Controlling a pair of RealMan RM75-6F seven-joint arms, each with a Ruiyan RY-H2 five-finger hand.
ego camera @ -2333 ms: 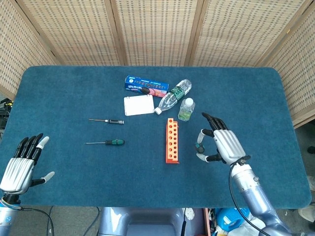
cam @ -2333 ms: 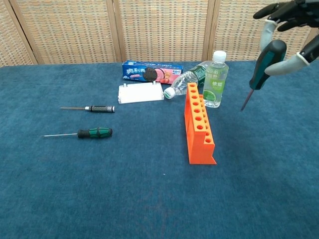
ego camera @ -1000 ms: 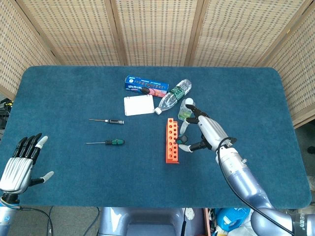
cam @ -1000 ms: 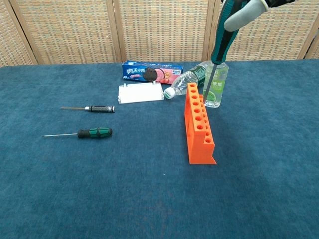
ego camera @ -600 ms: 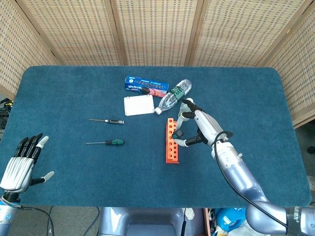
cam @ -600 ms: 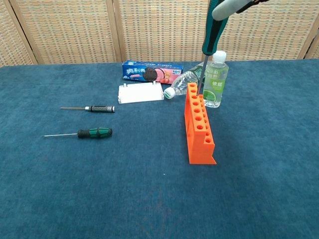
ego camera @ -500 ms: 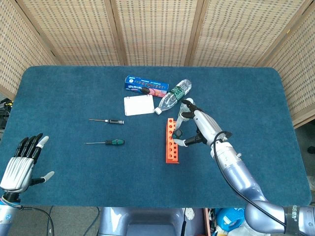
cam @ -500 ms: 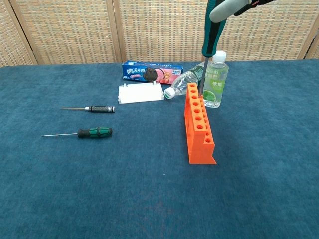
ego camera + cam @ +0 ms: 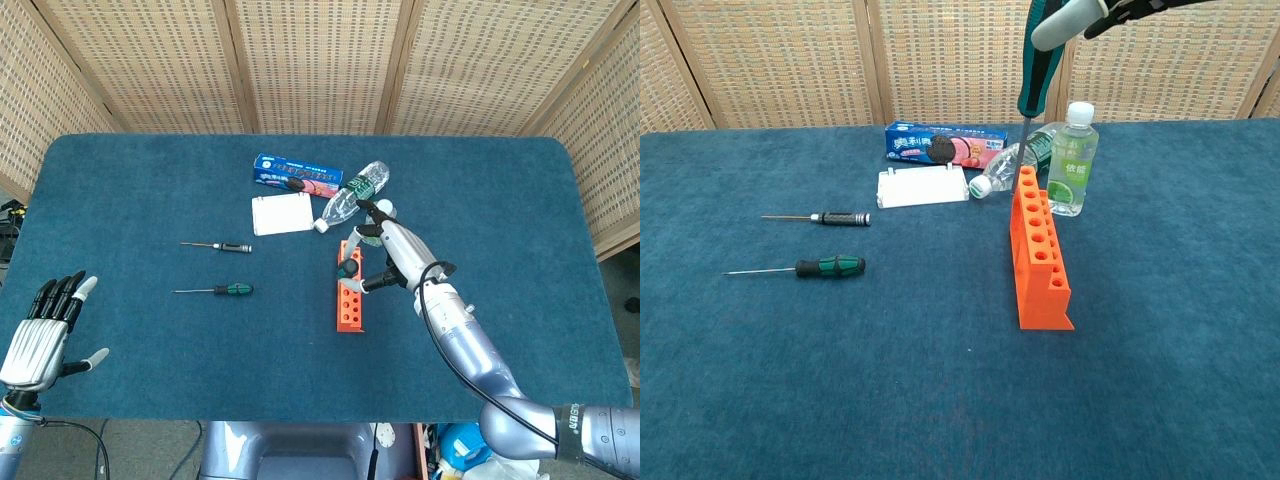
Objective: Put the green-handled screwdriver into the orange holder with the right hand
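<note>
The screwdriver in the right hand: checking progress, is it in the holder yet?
Not seated. The right hand holds the screwdriver near-upright, its tip at the orange holder's far-end top; whether it has entered a hole, cannot tell.

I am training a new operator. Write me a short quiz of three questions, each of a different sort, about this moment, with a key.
1. True or false: the right hand holds a green-handled screwdriver upright over the orange holder.
2. Multiple choice: where does the shaft tip point? A) at the holder's far end, near the bottles; B) at its near end; C) at the white box.
3. Short answer: which two tools lie flat on the table's left part?

Key
1. True.
2. A. The tip is just above the far end, beside the lying bottle and the upright bottle.
3. A second green-handled screwdriver and a black-handled screwdriver; the left hand touches neither.
</note>
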